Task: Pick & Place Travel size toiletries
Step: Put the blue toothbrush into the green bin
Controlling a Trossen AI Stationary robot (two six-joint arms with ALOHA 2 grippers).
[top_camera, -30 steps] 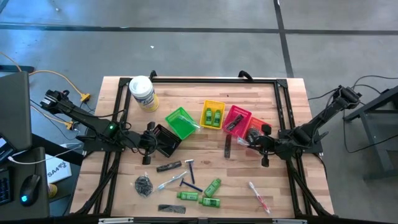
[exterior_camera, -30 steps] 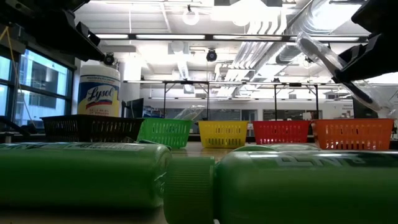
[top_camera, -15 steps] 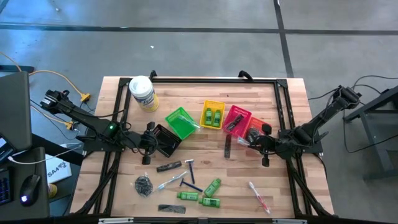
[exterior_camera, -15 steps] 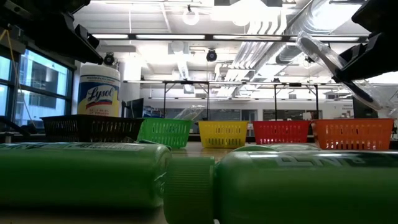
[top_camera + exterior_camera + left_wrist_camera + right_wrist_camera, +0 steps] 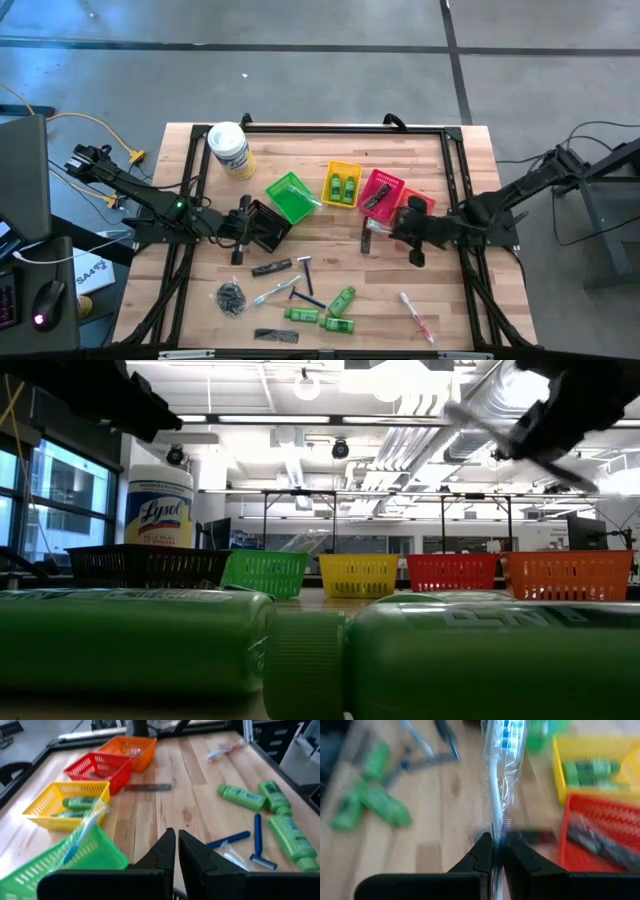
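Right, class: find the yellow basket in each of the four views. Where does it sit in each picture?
High view: yellow basket near the table's middle.
Low view: centre of the basket row.
Left wrist view: at the left edge, mid-height.
Right wrist view: upper right corner.
Shared landmark: the red basket stands right beside it in every view.
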